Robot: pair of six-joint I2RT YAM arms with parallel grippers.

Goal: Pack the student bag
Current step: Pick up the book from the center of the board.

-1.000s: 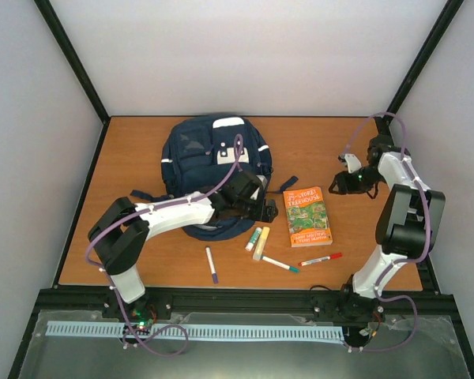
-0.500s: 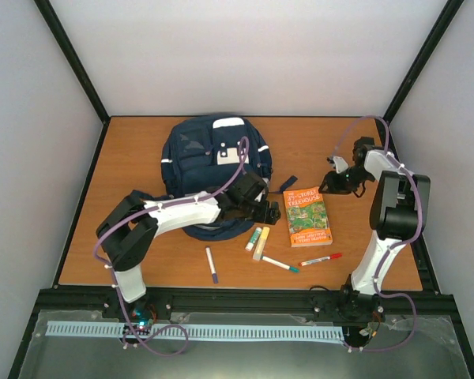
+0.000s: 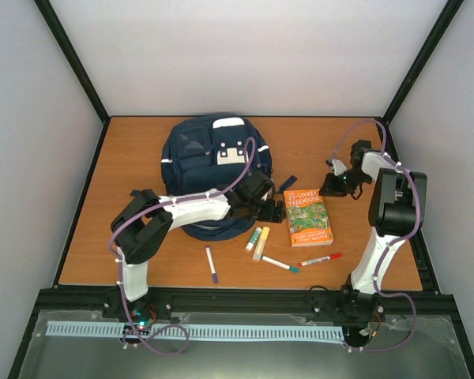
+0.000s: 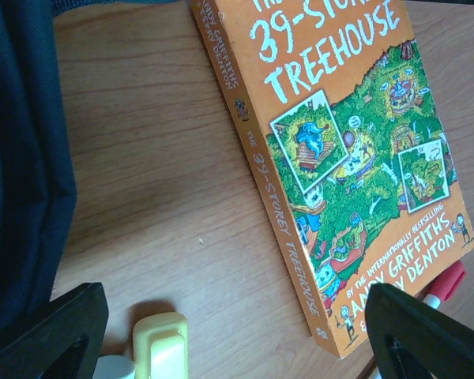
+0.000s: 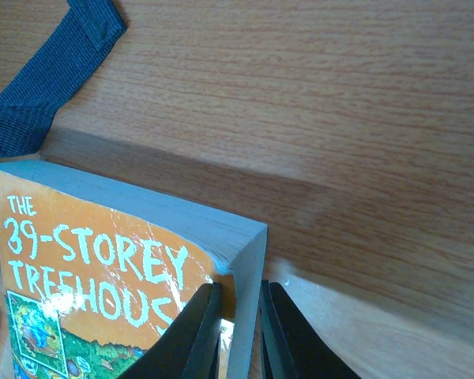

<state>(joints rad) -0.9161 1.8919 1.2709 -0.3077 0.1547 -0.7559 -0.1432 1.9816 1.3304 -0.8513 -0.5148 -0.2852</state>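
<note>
Nearest the arms' bases, three markers lie apart in a loose row on the wooden table (image 3: 126, 158): a purple marker (image 3: 211, 264) to the left, a white pen with a teal tip (image 3: 280, 264) in the middle, and a red marker (image 3: 321, 258) to the right. Just behind the teal-tipped pen are two highlighters side by side, one green-capped highlighter (image 3: 253, 238) and one yellow highlighter (image 3: 261, 243). That makes five writing things in all.

There is one book (image 3: 308, 219), orange, lying flat with its cover up to the right of the highlighters. The left gripper (image 4: 235, 292) hangs low between the bag and the book, fingers spread wide with nothing between them.

The right gripper (image 5: 238, 288) is at the book's far right corner. Its two fingers are drawn close together and pinch that corner between them.

The one student bag (image 3: 205, 158) lies flat at the far middle-left of the table, navy with white patches, its near edge under the left arm. One dark strap end (image 3: 291, 182) trails from it toward the book's far edge.
</note>
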